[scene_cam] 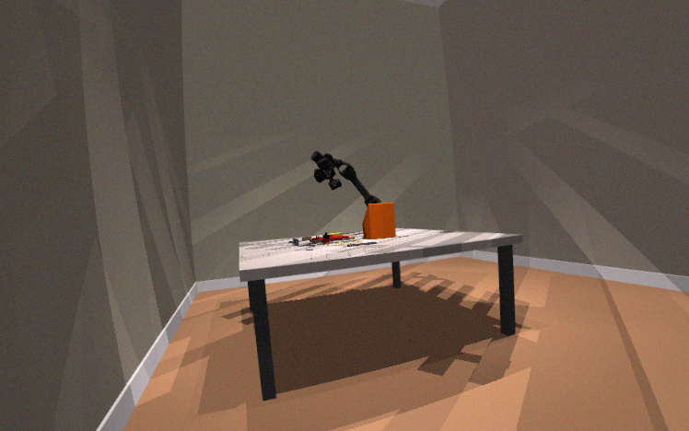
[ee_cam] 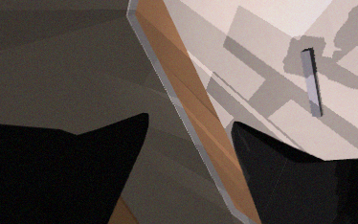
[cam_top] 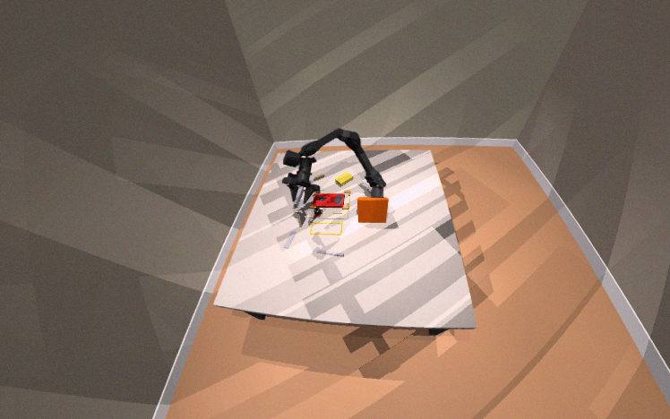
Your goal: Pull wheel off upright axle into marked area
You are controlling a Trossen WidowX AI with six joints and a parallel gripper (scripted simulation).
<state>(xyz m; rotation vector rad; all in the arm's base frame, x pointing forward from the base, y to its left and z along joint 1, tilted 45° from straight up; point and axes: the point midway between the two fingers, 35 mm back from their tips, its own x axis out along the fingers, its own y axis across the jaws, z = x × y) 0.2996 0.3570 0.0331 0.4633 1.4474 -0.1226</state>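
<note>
One step first: pincer (cam_top: 300, 193) part-open, empty, hangs above bench (cam_top: 395, 277) beside red fixture (cam_top: 328, 200); centre over wheel (cam_top: 318, 212), descend straight.

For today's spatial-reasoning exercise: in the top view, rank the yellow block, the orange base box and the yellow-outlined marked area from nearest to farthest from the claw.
1. Yellow block, to the right of the claw.
2. Marked area, below and right of it.
3. Orange base box, farthest right.

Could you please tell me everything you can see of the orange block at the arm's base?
The orange block is a plain, matte, box-shaped pedestal, upright on the pale table near its middle. The black arm rises from its top. It stands right of the red fixture, apart from it.
</note>
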